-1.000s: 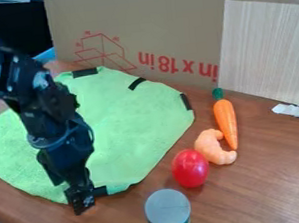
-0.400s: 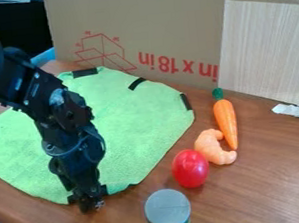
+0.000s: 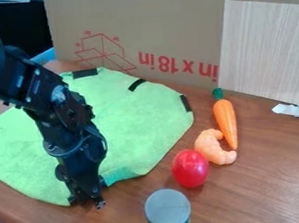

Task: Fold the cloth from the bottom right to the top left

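Observation:
My gripper (image 3: 89, 198) hangs at the cloth's front edge, at the lower left of the view. It is shut on the cloth there, beside a small raised crease. The light green cloth (image 3: 137, 127) lies mostly spread on the wooden table, with black strips along its far and right edges. The arm covers part of its left side, and the gripped bit of edge is hidden behind the gripper.
Right of the cloth are a red tomato-like toy (image 3: 190, 168), an orange shrimp-like toy (image 3: 211, 148) and a toy carrot (image 3: 226, 120). A grey-lidded jar (image 3: 167, 209) stands in front. A cardboard panel (image 3: 170, 31) rises behind the cloth.
The gripper has moved slightly right along the front edge and closed on the cloth. Just right of it, the edge has risen and pulled inward, and its black strip is no longer visible.

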`<act>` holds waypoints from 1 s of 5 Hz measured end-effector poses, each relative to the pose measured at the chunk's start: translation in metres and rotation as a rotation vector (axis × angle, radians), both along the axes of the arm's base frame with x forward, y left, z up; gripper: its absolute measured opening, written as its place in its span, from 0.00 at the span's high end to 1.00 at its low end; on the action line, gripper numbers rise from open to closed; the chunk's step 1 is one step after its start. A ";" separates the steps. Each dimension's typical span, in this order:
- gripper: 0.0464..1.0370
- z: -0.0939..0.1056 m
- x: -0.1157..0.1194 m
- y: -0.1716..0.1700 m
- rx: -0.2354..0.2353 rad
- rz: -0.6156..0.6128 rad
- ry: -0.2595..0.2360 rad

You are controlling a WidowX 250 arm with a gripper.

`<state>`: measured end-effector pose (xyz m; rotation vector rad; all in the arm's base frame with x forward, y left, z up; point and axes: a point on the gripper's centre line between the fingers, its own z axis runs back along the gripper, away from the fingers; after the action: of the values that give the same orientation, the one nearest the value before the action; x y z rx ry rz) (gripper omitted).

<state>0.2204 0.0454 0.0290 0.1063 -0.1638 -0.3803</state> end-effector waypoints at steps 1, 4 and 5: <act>0.97 0.010 0.002 0.007 -0.041 0.028 0.026; 0.99 0.058 0.058 0.054 -0.178 0.136 0.066; 0.99 0.066 0.073 0.068 -0.187 0.132 0.070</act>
<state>0.2934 0.1130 0.0951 -0.0807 -0.1215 -0.2356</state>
